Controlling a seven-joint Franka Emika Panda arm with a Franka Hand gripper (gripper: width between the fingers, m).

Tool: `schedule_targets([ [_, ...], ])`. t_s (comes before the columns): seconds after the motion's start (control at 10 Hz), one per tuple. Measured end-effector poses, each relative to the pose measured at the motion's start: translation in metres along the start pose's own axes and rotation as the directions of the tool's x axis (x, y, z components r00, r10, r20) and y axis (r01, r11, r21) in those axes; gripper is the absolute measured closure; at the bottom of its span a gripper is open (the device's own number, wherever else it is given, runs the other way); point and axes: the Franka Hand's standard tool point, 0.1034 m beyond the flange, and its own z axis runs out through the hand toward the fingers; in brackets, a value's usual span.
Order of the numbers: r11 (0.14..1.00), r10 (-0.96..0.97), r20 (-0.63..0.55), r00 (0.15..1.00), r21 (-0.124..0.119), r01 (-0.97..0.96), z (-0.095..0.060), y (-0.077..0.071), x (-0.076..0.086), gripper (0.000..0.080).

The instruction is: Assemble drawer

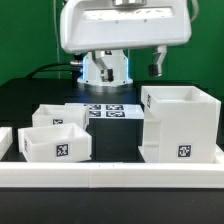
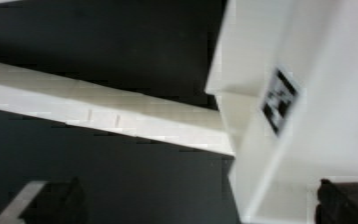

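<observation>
The tall white housing stands at the exterior view's right, open at the top, with a square tag low on its front. Two small open-top trays sit at the left, one in front and one behind it. In the wrist view my gripper is open and empty. Its dark fingertips show at both lower corners. The housing wall with a tag fills one side, close to one fingertip. The gripper hangs beside the housing, touching nothing.
A long low white border rail runs along the table's front and also shows in the wrist view. The marker board lies flat behind the trays. The arm's white body fills the top, above the black table.
</observation>
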Motion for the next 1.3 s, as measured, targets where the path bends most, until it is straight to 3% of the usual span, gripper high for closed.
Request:
schedule_targets([
  [0.2,0.998,-0.056,0.036,0.998,0.002,0.056,0.013,0.020,-0.028,0.0151],
  [0.3,1.000,-0.029,0.038,0.999,0.007,0.029,0.014,0.027,-0.034,0.0151],
  [0.5,0.999,-0.032,0.039,0.999,0.007,0.031,0.015,0.026,-0.033,0.0151],
  [0.7,0.986,-0.168,0.039,0.985,0.009,0.168,0.013,0.039,-0.041,0.0151],
  [0.8,0.972,-0.235,0.046,0.971,0.007,0.235,0.018,0.045,-0.053,0.0151],
  [1.0,0.951,-0.306,0.051,0.951,-0.020,0.307,0.034,0.051,-0.074,0.0151],
  [1.3,0.964,-0.266,0.078,0.961,0.002,0.267,0.052,0.051,-0.090,0.0151],
])
